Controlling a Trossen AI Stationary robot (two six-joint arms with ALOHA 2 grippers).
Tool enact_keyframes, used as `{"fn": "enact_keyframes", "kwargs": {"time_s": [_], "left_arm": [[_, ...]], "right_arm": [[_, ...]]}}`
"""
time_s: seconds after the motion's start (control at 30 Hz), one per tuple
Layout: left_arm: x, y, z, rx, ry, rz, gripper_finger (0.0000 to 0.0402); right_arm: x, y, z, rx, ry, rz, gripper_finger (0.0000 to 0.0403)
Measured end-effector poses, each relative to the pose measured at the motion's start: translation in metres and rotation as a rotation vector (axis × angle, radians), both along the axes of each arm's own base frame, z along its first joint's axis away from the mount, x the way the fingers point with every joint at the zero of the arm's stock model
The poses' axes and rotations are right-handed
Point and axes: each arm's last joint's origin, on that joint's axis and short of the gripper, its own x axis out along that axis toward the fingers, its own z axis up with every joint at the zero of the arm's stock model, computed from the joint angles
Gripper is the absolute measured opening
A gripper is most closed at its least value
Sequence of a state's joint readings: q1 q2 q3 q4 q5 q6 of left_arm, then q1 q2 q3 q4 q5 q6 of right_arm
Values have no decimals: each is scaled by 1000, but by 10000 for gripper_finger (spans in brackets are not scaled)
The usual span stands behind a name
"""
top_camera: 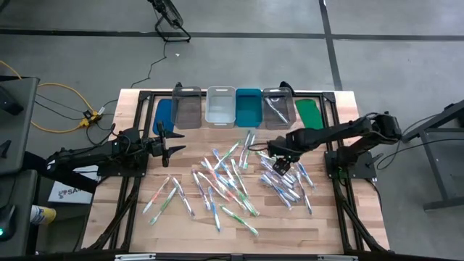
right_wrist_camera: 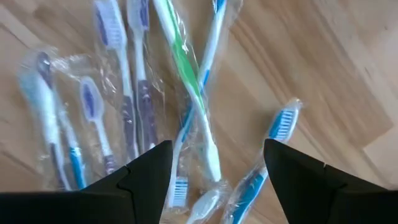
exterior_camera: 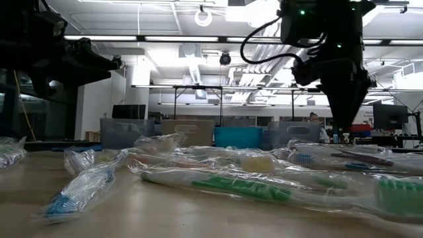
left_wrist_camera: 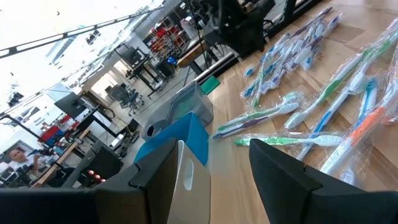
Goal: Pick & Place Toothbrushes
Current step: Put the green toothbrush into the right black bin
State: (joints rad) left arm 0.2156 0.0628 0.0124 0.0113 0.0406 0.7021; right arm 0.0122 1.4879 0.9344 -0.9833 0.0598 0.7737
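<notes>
Over the right side of the bench, the right gripper (top_camera: 281, 164) hangs with its fingers spread wide and empty above the wrapped toothbrushes (right_wrist_camera: 186, 106), which lie scattered across the bench's middle short of the bins (top_camera: 221, 107) along the far edge. I'd say it's picking a target; next it must drop and close on one handle, though which one isn't clear. Near the left edge the left gripper (top_camera: 168, 143) waits, also parted and empty.

row of bins (top_camera: 221, 106) along the wooden table's (top_camera: 138, 225) far edge.
</notes>
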Motion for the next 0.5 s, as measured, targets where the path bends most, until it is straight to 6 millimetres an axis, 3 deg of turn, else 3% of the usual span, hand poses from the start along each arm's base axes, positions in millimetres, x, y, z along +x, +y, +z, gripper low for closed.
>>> {"fn": "enact_keyframes", "kwargs": {"time_s": [0.27, 0.5], "left_arm": [[0, 0, 0, 0, 0, 0, 193], [0, 0, 0, 0, 0, 0, 193]], "right_arm": [[-6, 9, -24, 24, -34, 27, 247], [-11, 9, -33, 33, -29, 59, 247]]}}
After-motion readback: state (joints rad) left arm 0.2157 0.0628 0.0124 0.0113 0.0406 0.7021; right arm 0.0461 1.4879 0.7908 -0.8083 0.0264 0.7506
